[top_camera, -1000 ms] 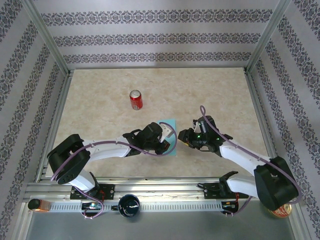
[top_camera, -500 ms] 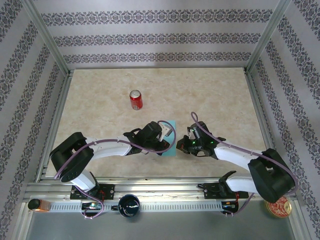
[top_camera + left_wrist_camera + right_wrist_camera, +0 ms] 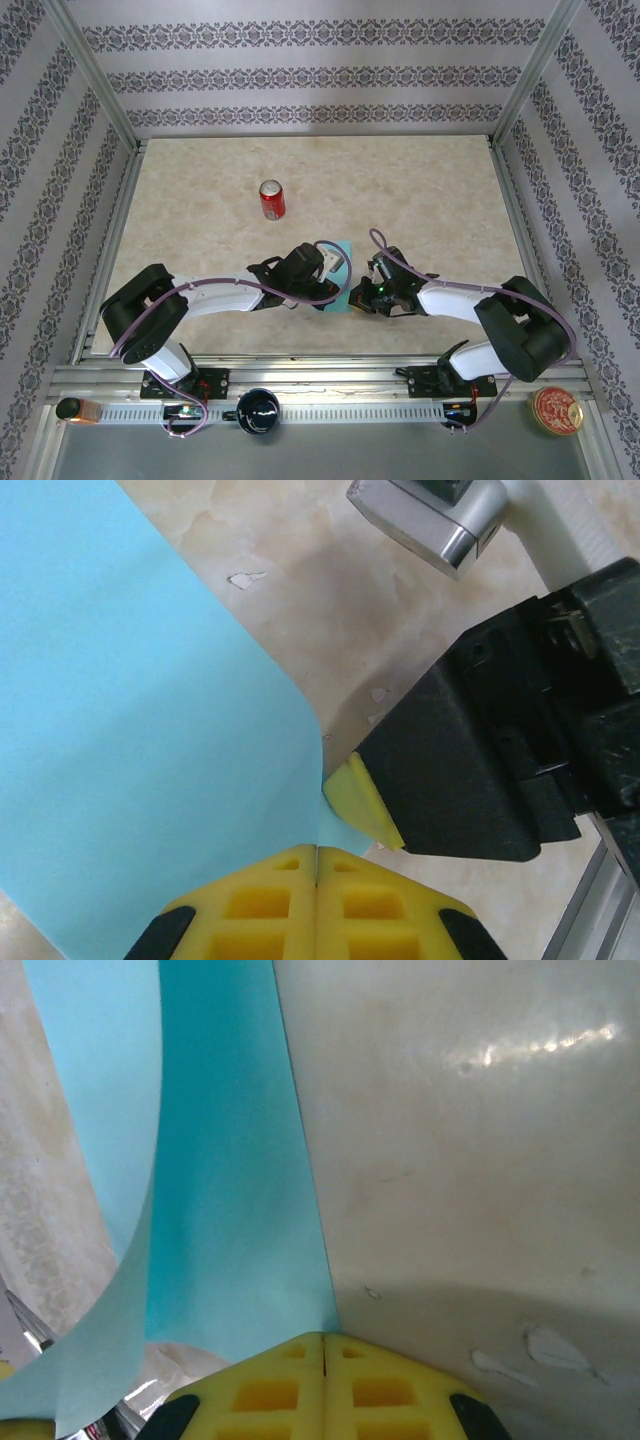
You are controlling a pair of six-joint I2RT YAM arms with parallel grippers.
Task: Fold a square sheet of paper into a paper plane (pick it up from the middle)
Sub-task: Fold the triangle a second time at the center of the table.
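- Step in hand (judged): raising one edge of the sheet of paper (image 3: 130,730) to start a fold. The sheet lies on the table (image 3: 420,190), near the front and middle, between the two arms; one edge curls upward and no plane shape shows yet.
- Left tool (image 3: 316,854): pads closed together, tips set against the sheet's near corner. Whether it pinches the paper or only presses it down cannot be told.
- Right tool (image 3: 323,1342): pads closed, with the sheet's edge running into their seam, so it appears to hold the paper. Its tip sits just beside the left tool's tip.
- To do it well: let the left tool pin the sheet flat while the right carries its edge over in a low arc. Line up the edges before pressing the crease, and keep the tips from colliding.
- Count: one sheet, two tools, one red can (image 3: 271,200) well apart from the sheet, one dark cup (image 3: 258,410) and one round red tin (image 3: 553,408).
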